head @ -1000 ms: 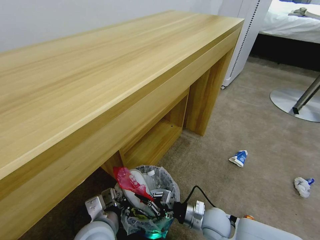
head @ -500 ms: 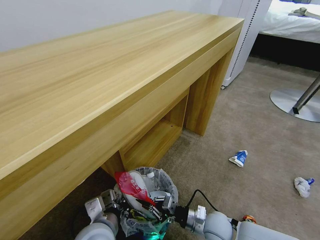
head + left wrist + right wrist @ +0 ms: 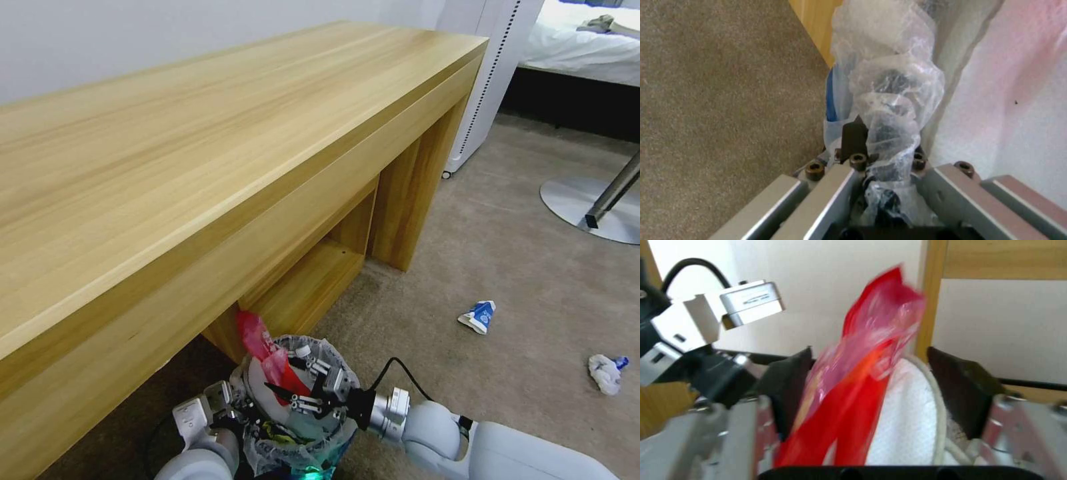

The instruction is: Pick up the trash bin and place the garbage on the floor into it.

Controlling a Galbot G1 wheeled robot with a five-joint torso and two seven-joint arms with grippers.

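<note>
The trash bin [image 3: 333,373], round and lined with a crinkled clear bag, hangs low in the head view by the desk, above the beige floor [image 3: 520,267]. My left gripper [image 3: 225,402] is shut on its rim and bag [image 3: 889,100]. My right gripper [image 3: 283,395] hovers over the bin's mouth, open. Between its spread pads [image 3: 960,386] a red wrapper [image 3: 862,373] stands upright against a white slipper [image 3: 907,413]. The red wrapper [image 3: 259,339] pokes up above the rim. On the floor lie garbage pieces: a blue-white carton [image 3: 479,316] and crumpled white paper [image 3: 604,372].
A long wooden desk [image 3: 200,153] with a low shelf [image 3: 307,283] stands right behind the bin. A white appliance [image 3: 493,67], a round metal chair base [image 3: 587,207] and a bed [image 3: 587,40] are at the far right.
The right gripper has risen a little over the bin. The red wrapper, already poking up out of the bin before, now reaches higher toward the desk. The left gripper still holds the bin.
</note>
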